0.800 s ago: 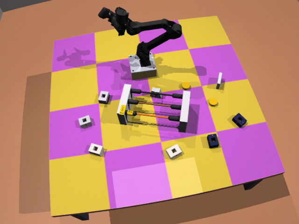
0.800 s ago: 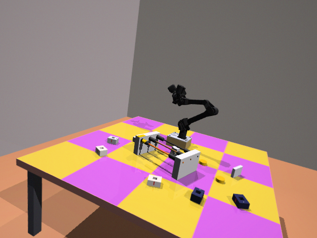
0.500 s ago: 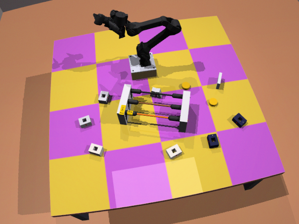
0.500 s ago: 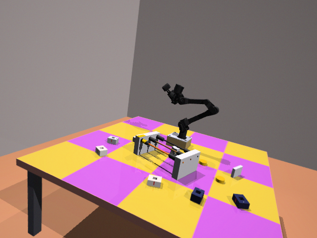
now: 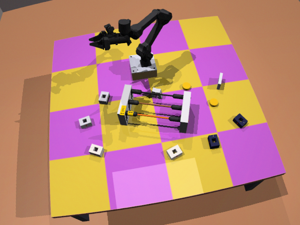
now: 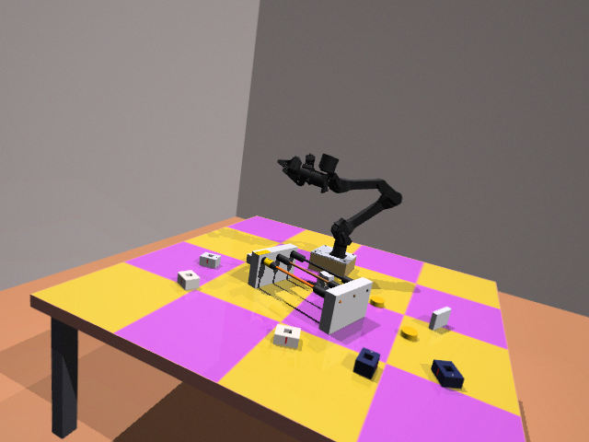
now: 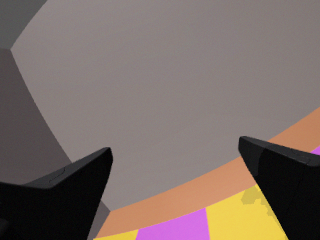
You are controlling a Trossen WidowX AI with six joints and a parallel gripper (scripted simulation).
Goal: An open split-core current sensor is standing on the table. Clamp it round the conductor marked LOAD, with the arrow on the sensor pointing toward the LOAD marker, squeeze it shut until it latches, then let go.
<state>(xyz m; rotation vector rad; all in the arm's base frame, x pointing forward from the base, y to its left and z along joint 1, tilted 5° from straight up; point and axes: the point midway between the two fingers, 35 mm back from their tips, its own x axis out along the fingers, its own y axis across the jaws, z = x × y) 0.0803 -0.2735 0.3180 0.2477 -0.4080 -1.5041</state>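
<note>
The LOAD conductor is the orange rod (image 5: pixel 152 116) (image 6: pixel 297 279) at the rack's front, beside the yellow LOAD label (image 5: pixel 123 110) and a yellow-banded sleeve (image 5: pixel 131 113) (image 6: pixel 268 262). No sensor is round it. A small pale block (image 5: pixel 156 90) (image 6: pixel 326 275) stands behind the rack, partly hidden by rods. White blocks with square holes (image 5: pixel 103 100) (image 5: pixel 83 124) (image 5: pixel 100 149) (image 5: pixel 170 152) stand left of and in front of the rack. I cannot tell which is the open sensor. My gripper (image 5: pixel 89 41) (image 6: pixel 279 162) (image 7: pixel 175 149) is open and empty, high above the table's back left.
The rack's end plates (image 5: pixel 126 93) (image 5: pixel 186 105) hold two more rods (image 5: pixel 157 93) (image 5: pixel 154 104). Two navy blocks (image 5: pixel 213 146) (image 5: pixel 236 120), two yellow discs (image 5: pixel 186 86) (image 5: pixel 213 102) and an upright white plate (image 5: pixel 220 79) stand to the right. The arm's base (image 5: pixel 144 72) is behind the rack.
</note>
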